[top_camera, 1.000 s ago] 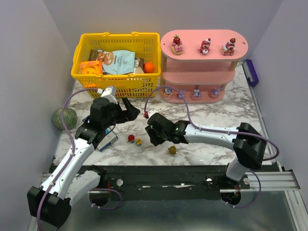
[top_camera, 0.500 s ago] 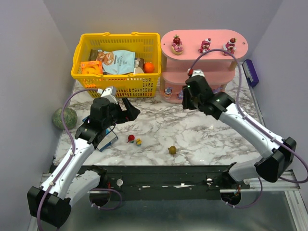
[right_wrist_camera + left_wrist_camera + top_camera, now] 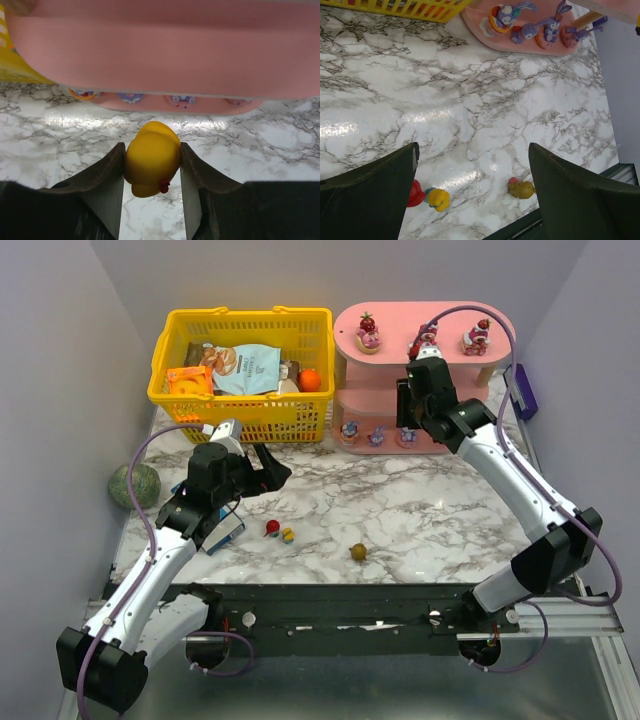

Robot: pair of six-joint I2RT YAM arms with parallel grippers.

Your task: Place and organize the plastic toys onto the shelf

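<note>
The pink three-tier shelf (image 3: 392, 349) stands at the back right. Three strawberry-topped figurines (image 3: 368, 332) stand on its top board and purple bunny figurines (image 3: 376, 435) on its bottom board. My right gripper (image 3: 405, 405) is raised in front of the middle tier, shut on a round yellow toy (image 3: 151, 159); the shelf's board edge (image 3: 165, 55) fills the view above it. My left gripper (image 3: 472, 170) is open and empty above the table. Below it lie a red toy (image 3: 415, 194), a yellow toy (image 3: 439, 198) and an olive toy (image 3: 521, 188), also in the top view (image 3: 358, 552).
A yellow basket (image 3: 240, 418) with snack packets and an orange ball (image 3: 310, 380) stands left of the shelf. A green speckled ball (image 3: 135, 485) lies at the far left. A purple object (image 3: 520, 390) lies right of the shelf. A blue item (image 3: 228, 527) lies under the left arm.
My right arm has swung from the table's middle up and back to the shelf's middle tier, carrying the yellow toy. The left arm has not moved.
</note>
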